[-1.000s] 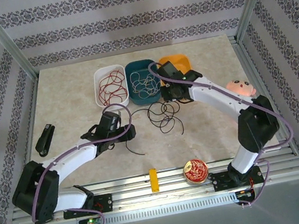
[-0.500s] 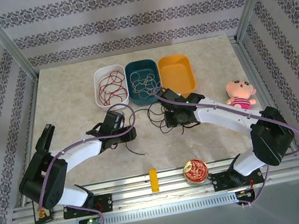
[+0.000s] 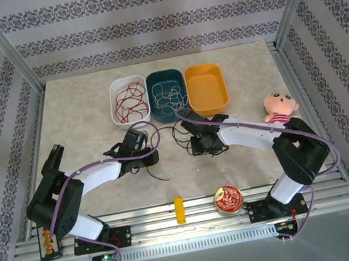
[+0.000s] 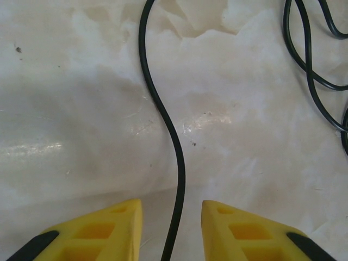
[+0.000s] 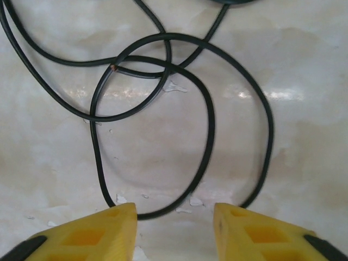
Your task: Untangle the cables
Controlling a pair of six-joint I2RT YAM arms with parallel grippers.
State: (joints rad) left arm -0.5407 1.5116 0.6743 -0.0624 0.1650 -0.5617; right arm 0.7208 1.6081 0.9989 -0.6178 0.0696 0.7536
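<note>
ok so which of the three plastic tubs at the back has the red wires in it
The white rectangular plastic tub, leftmost of the three, holds the red wires. The teal tub in the middle holds pale wires; the orange tub shows none.

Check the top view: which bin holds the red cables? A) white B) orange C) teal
A: the red cables lie coiled inside the white bin, while the teal bin next to it holds pale cables.

Bright, even light; glare streaks on tabletop [image 5: 288, 95]; wrist views soft, perhaps slight motion blur.
</note>
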